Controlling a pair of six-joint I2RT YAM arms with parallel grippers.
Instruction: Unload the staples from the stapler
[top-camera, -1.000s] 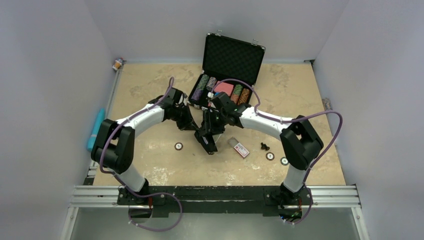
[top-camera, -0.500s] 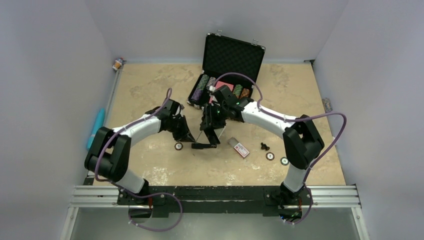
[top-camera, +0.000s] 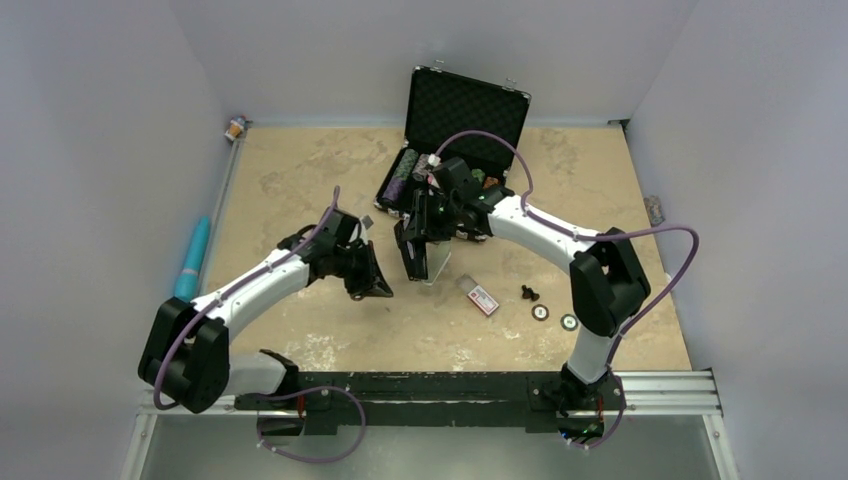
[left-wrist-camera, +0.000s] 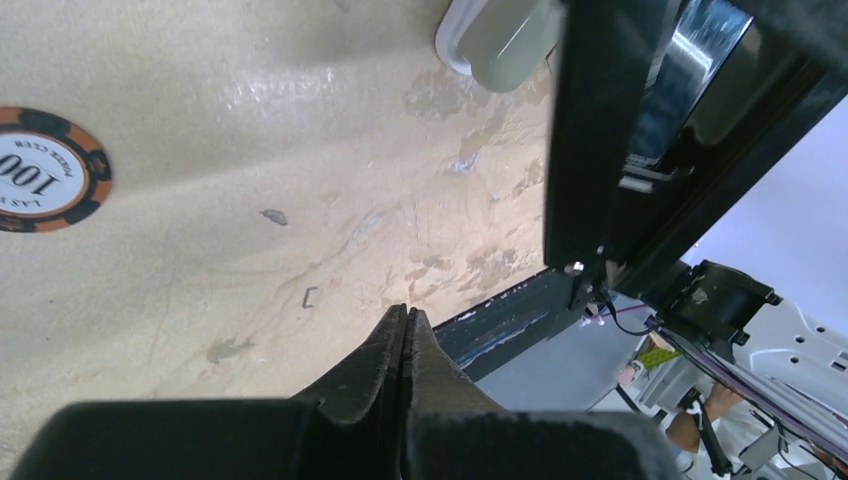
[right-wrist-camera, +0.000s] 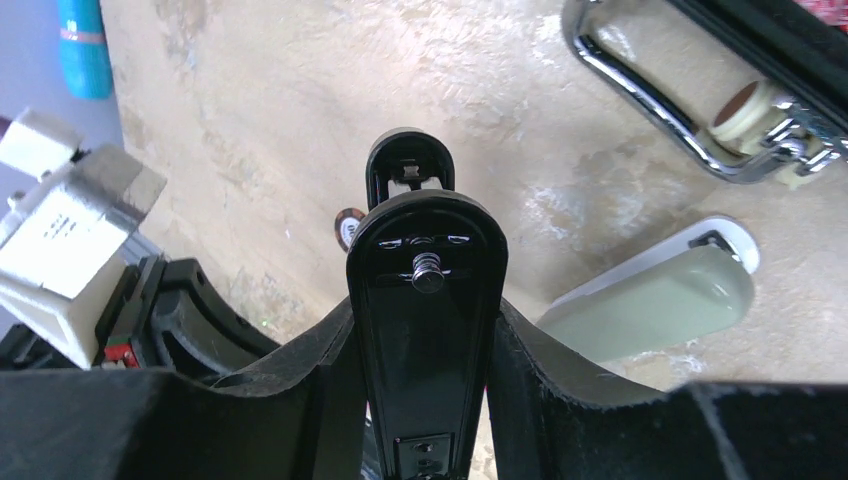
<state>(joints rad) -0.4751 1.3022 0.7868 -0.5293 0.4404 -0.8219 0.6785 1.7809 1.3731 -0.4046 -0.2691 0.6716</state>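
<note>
The right pincer (right-wrist-camera: 425, 330) is clamped on the stapler (right-wrist-camera: 428, 250), with its fingers (right-wrist-camera: 320, 385) pressed against the black sides. The stapler hangs tilted near the middle of the surface (top-camera: 300, 180), just in front of the open case (top-camera: 467, 112) and close to a pale oblong piece (right-wrist-camera: 645, 300). I cannot tell whether its lower end touches the surface. The left pincer (left-wrist-camera: 405, 325) is closed, its fingertips together with nothing between them. It is low over the surface near a poker chip (left-wrist-camera: 40, 170) and apart from the stapler.
</note>
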